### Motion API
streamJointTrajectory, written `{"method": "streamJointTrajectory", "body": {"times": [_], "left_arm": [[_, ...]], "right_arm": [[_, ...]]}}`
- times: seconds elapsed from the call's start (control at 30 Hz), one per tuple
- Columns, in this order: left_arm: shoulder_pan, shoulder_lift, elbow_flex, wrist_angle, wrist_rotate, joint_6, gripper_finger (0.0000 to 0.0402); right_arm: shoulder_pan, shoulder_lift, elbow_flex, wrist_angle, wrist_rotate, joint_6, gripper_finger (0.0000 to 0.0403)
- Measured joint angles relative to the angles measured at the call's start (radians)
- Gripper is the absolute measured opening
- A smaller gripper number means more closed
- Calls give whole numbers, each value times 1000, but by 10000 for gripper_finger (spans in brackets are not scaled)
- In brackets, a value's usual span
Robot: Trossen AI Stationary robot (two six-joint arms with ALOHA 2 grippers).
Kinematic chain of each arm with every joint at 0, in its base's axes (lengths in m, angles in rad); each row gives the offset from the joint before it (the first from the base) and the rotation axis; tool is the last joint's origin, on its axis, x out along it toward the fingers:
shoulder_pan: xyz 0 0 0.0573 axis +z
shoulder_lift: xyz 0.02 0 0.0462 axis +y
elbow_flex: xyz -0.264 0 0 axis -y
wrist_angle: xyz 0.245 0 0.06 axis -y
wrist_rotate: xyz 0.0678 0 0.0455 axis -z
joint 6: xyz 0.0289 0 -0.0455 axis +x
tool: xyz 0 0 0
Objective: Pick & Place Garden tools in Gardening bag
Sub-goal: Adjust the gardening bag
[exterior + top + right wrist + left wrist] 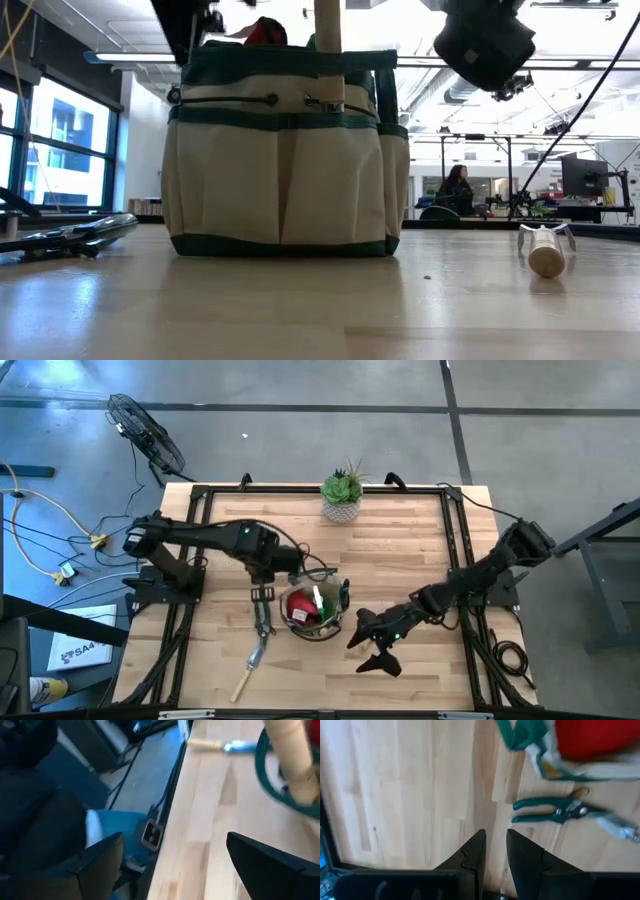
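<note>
The gardening bag (pixel 316 612) stands near the table's middle. It holds a red item (pixel 299 606), a green spray bottle (pixel 322 603) and a wooden handle (pixel 328 50) that sticks up. Green-handled pruners (pixel 557 810) lie flat on the table just left of the bag. A wooden-handled trowel (pixel 250 665) lies nearer the front edge. My left gripper (pixel 262 582) points down above the table beside the pruners. Its fingers (pixel 470 862) stand a narrow gap apart with nothing between them. My right gripper (pixel 365 645) hangs wide open to the right of the bag, toward the front edge, and is empty.
A green succulent in a white pot (pixel 343 497) stands at the far edge's middle. A black frame (pixel 455 550) runs along the table's sides. Bare wood shows at the far left and around the right arm.
</note>
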Motion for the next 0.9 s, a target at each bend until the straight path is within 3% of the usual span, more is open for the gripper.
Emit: {"method": "streamJointTrajectory", "body": {"times": [0.17, 0.33, 0.53, 0.8, 0.9], "left_arm": [[89, -27, -104, 74, 130, 129, 72], [166, -42, -189, 126, 101, 169, 72], [259, -61, -313, 308, 213, 307, 72], [365, -61, -430, 564, 402, 399, 72], [385, -61, -460, 603, 421, 406, 72]], "right_arm": [[73, 38, 0, 124, 165, -61, 345], [123, 112, 2, 235, 319, -75, 339], [110, 207, 45, 241, 302, -9, 315], [61, 219, 52, 233, 239, -12, 298], [49, 219, 52, 199, 240, -16, 298]]}}
